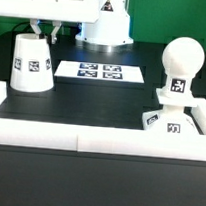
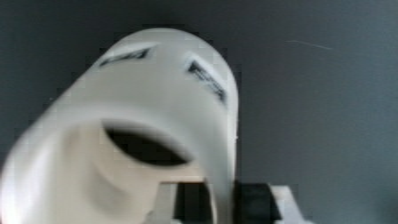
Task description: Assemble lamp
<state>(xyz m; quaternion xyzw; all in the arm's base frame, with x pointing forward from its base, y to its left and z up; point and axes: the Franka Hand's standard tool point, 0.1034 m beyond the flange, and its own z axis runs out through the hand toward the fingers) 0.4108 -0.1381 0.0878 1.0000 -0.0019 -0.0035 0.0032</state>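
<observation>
The white cone shade [image 1: 32,63] stands upright on the black table at the exterior view's left, narrow end up. My gripper [image 1: 43,28] is at its top rim. In the wrist view the shade [image 2: 143,110] fills the left half of the picture with its dark top opening showing, and my gripper [image 2: 222,203] has its two black pads closed on the shade's thin rim wall. The round-headed bulb [image 1: 179,62] stands upright on the flat square base [image 1: 176,119] at the exterior view's right, far from the gripper.
The marker board [image 1: 98,71] lies flat at the middle back of the table. A white border rail [image 1: 88,140] runs along the front and up both sides. The arm's white pedestal [image 1: 105,21] stands behind the marker board.
</observation>
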